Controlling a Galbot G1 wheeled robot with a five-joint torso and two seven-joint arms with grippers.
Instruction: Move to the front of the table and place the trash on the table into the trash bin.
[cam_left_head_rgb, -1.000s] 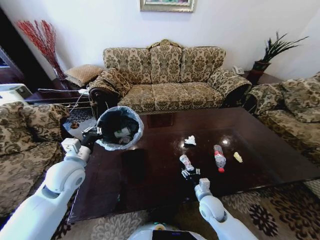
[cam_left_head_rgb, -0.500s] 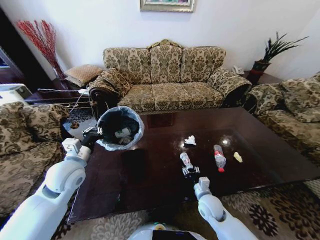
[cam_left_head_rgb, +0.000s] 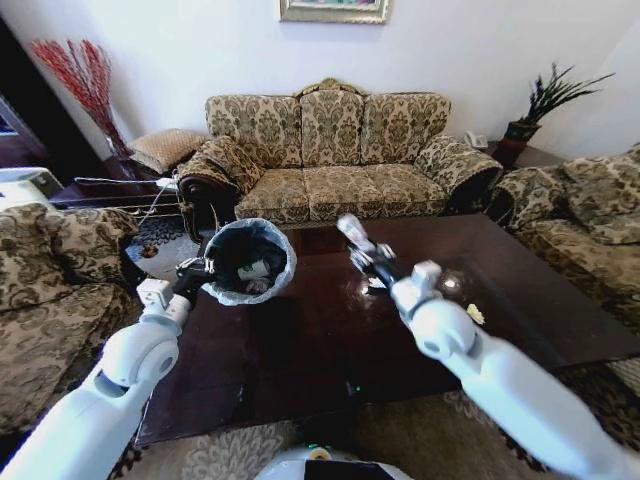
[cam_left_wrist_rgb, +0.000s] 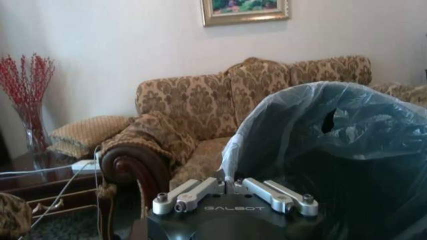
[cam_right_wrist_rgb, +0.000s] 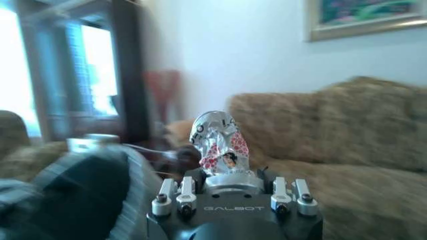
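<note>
Over the middle of the dark brown table (cam_left_head_rgb: 290, 345), my raised right gripper (cam_left_head_rgb: 361, 252) is shut on a crushed silver can (cam_left_head_rgb: 348, 229) with a red print. In the right wrist view the can (cam_right_wrist_rgb: 219, 144) stands up between the fingers (cam_right_wrist_rgb: 175, 198). My left gripper (cam_left_head_rgb: 194, 271) is shut on the rim of the trash bin (cam_left_head_rgb: 222, 291) and holds it above the table's left end. The bin's pale liner (cam_left_wrist_rgb: 333, 145) lies just past the left fingers (cam_left_wrist_rgb: 183, 196). White trash lies inside. A crumpled paper (cam_left_head_rgb: 378, 284) and a yellow scrap (cam_left_head_rgb: 475, 314) rest on the table.
A patterned three-seat sofa (cam_left_head_rgb: 335, 155) stands behind the table, with armchairs on the left (cam_left_head_rgb: 45, 290) and on the right (cam_left_head_rgb: 590, 215). A potted plant (cam_left_head_rgb: 535, 105) sits on a side table at the back right. A patterned rug (cam_left_head_rgb: 540, 415) lies under the table's near edge.
My right gripper has risen from the table with the can and swung up and left toward the bin. The bin in my left gripper has shifted slightly right.
</note>
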